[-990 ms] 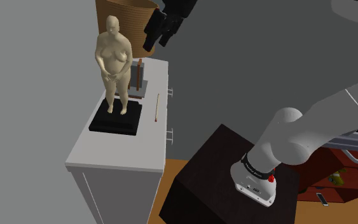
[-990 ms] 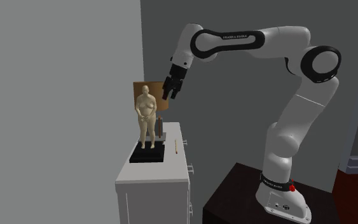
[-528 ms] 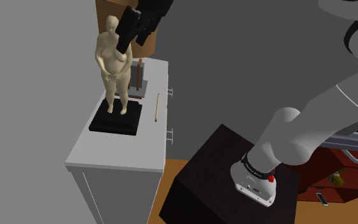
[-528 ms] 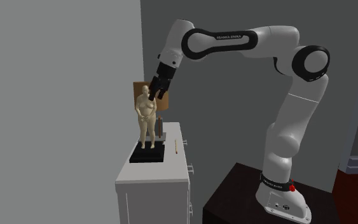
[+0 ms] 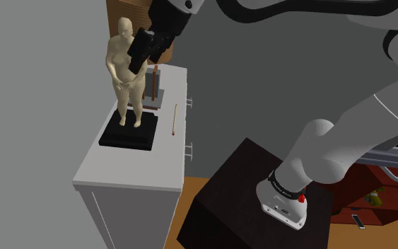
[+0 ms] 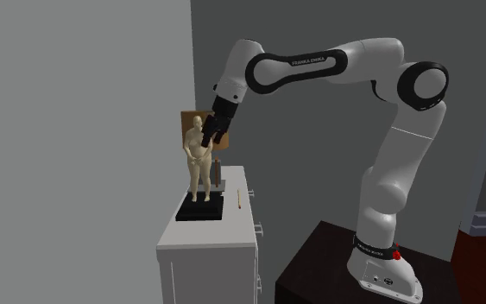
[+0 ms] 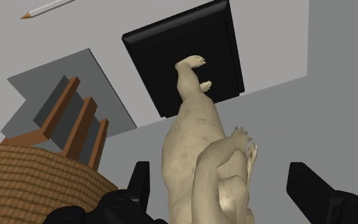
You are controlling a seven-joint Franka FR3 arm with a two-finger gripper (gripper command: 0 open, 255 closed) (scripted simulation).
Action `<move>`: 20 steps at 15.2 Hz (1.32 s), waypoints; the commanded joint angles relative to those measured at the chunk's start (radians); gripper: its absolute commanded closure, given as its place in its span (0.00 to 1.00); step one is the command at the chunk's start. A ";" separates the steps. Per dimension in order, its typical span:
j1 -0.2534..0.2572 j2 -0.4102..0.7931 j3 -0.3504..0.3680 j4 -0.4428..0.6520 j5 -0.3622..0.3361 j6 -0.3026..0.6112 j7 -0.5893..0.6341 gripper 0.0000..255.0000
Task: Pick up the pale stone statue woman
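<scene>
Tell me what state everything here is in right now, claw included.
statue: upright on its black base, not held.
gripper: open, fingers either side of the statue's torso, not touching it.
pencil: lying flat on the cabinet top, beside the base.
lamp: standing upright on the cabinet.
drawers: shut.

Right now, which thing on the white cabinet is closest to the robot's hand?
The pale statue woman: her body sits between the open fingers of the hand, untouched. The lamp and the pencil lie farther off.
</scene>
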 commanded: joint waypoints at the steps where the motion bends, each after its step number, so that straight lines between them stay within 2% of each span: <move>1: 0.000 0.000 0.000 -0.001 0.000 0.002 0.000 1.00; 10: 0.000 0.000 0.001 -0.002 0.000 0.003 0.001 1.00; 20: -0.006 0.020 -0.002 0.152 -0.012 -0.132 0.008 1.00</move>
